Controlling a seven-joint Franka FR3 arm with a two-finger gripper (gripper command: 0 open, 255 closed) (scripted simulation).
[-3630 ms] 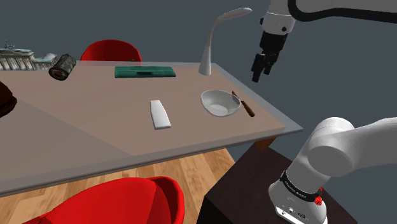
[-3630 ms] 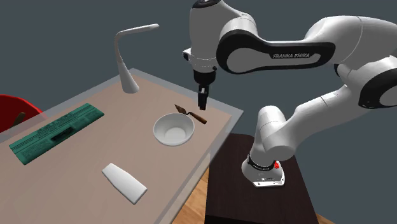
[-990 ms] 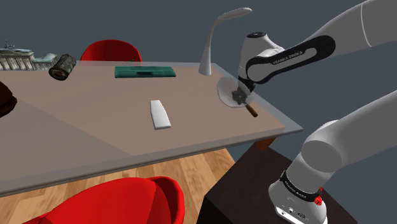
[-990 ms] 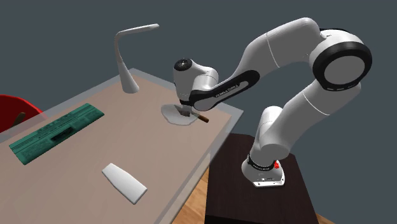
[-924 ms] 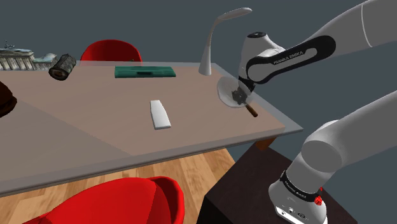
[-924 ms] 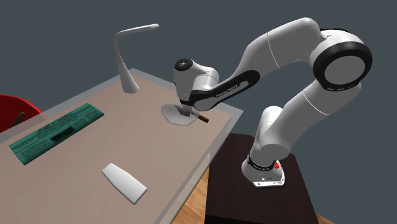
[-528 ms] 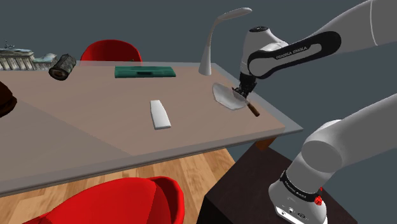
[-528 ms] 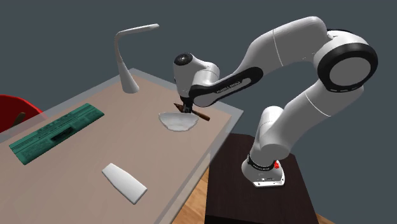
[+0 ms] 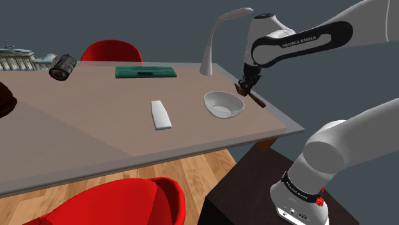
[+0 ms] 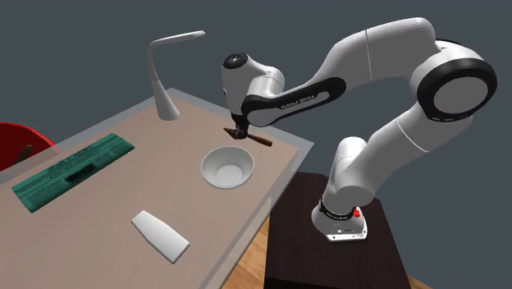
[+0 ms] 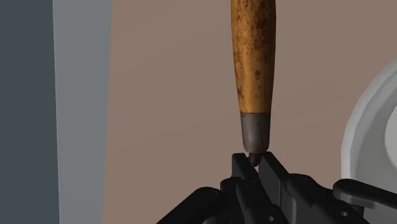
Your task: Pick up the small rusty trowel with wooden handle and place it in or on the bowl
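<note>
I have my black two-finger gripper (image 11: 256,159) squeezed tight on the small trowel with the spotty orange-brown wooden handle (image 11: 254,63). The fingers pinch the thin dark neck right where it meets the grey collar of the handle. The long handle sticks out far past the fingers.

In the shoulder view the trowel hangs in the air just beside the round white bowl (image 9: 223,103). It is over the strip of brown table top (image 9: 96,128) between the bowl and the table's edge. It is not over the bowl yet.

Here is what I think could go wrong. The grip is on a very thin bit, and most of the trowel hangs out to one side. If I swing the arm fast, the trowel could twist in the fingers or slip out. It is close to the edge, so a drop here could send it down to the wooden floor (image 9: 192,172). The bowl looks light too. If I come in low, the handle could bump its rim and push it away or tip it.
</note>
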